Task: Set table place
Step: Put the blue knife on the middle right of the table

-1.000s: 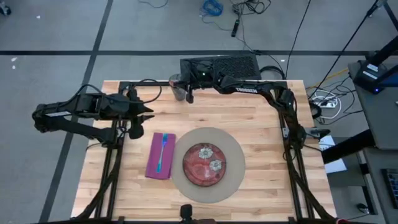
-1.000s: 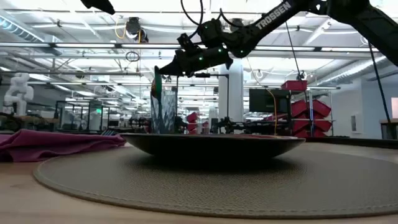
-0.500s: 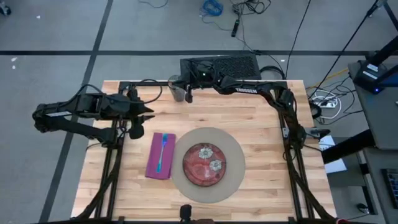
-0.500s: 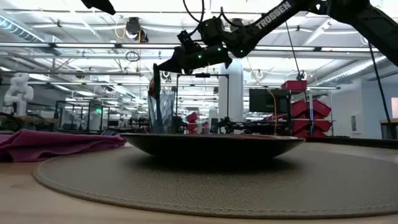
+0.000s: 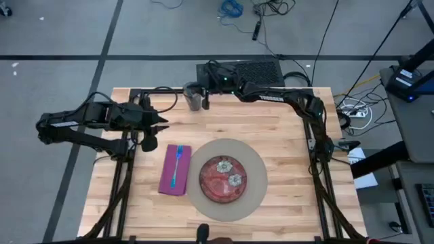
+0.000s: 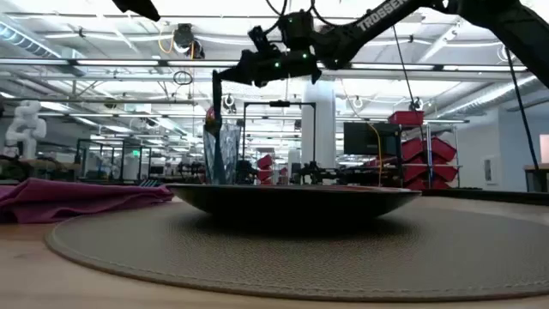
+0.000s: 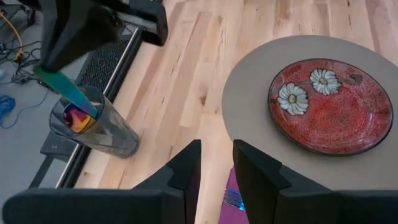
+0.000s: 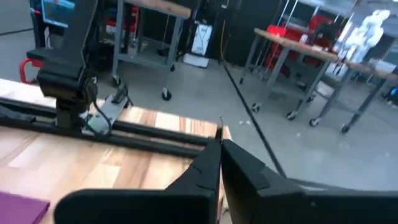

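**A:** So where's everything sitting on the worktop (image 5: 285, 129)? Going off the round mat (image 5: 256, 169) as the reference.

**B:** The mat's roughly in the middle of the pale-wood worktop, a bit toward the near edge. The red plate (image 5: 222, 179) with the white flowers lies on the mat, roughly at its centre. The purple napkin (image 5: 166, 183) lies just beside the mat's left edge, with a blue fork (image 5: 175, 165) on top of it, running lengthwise.

**A:** And the arms?

**B:** The right arm reaches all the way across behind the mat. Its gripper (image 6: 219, 77) is up over the glass (image 7: 102, 130), which stands back-left of the mat at the worktop's far edge. The fingers are pinched together on a shiny greenish utensil (image 7: 65, 90) whose lower end is down inside the glass. Can't tell what kind of utensil it is tbh.

**A:** Left one doing anything?

**B:** Nope. The left gripper (image 7: 216, 165) hangs off to the left of the mat, past the napkin's far end, pointing toward the mat. There's a narrow gap between the fingers and nothing in it.
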